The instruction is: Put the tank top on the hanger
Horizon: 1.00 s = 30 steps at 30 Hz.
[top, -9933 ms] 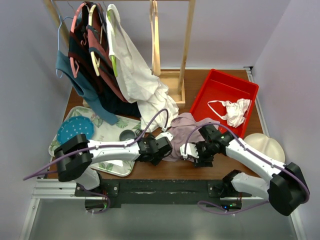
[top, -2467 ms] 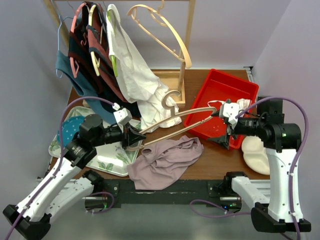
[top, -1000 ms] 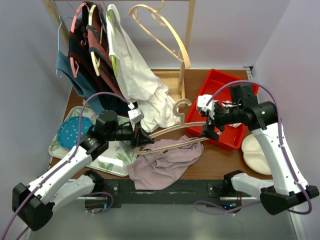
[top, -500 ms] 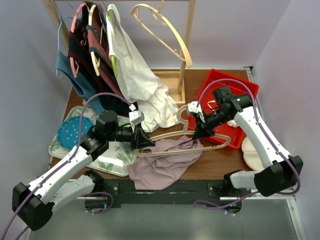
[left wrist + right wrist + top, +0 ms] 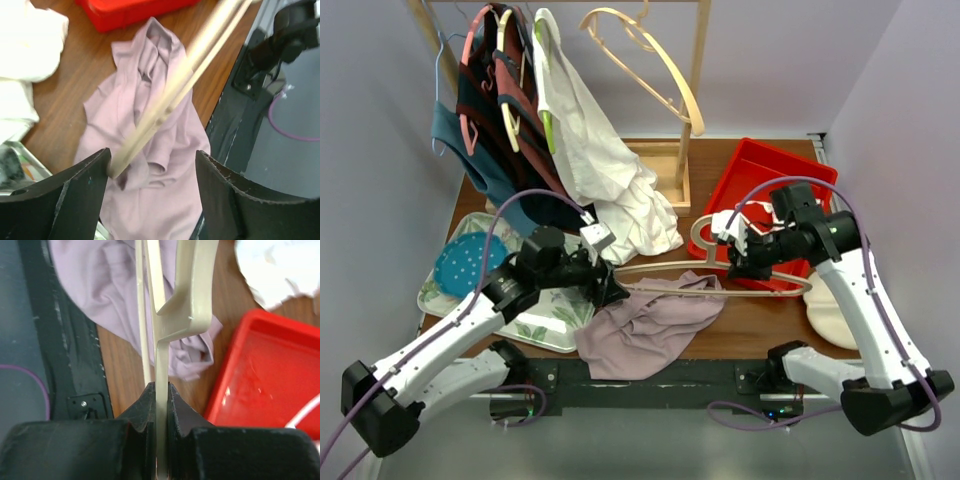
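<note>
Hanger held level well above desk, hook pointed toward far side, arms stretched over tank top. Shoulder bar clamped tight by right gripper, right arm reached in past red tray. Left gripper spread wide, hanger tip laid against one finger; left arm extended low. Tank top crumpled in mauve heap at near desk edge; straps not made out.

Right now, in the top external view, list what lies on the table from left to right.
blue dotted plate → tank top → red bin → cream pad. The hanger is left out because it stretches across the middle, over both the tank top and the bin.
</note>
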Each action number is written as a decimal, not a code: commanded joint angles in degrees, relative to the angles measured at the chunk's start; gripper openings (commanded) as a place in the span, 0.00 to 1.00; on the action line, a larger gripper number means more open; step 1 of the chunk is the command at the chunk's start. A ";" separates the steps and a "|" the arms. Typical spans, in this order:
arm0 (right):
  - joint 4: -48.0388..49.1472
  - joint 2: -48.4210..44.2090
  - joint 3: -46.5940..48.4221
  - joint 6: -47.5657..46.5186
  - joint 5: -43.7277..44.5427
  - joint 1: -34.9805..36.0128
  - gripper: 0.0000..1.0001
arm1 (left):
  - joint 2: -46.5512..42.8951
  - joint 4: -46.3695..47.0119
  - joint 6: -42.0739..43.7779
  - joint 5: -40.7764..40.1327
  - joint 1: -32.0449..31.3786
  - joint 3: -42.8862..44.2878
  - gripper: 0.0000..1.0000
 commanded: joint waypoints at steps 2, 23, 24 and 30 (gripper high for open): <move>2.41 -3.23 1.20 4.62 8.38 -4.77 0.00 | 2.05 -7.92 -2.13 -16.54 -9.76 5.21 0.73; 2.07 -2.18 -1.00 3.49 4.26 -9.54 0.00 | 26.31 -12.59 -14.00 -47.58 -26.56 11.71 0.31; 1.72 -2.27 -1.09 3.05 3.56 -9.45 0.00 | 26.66 -12.24 -13.48 -48.45 -26.56 11.80 0.15; -2.06 -3.32 -1.79 -2.13 3.11 -9.54 0.00 | 24.39 -11.97 -12.95 -51.62 -24.64 14.09 0.00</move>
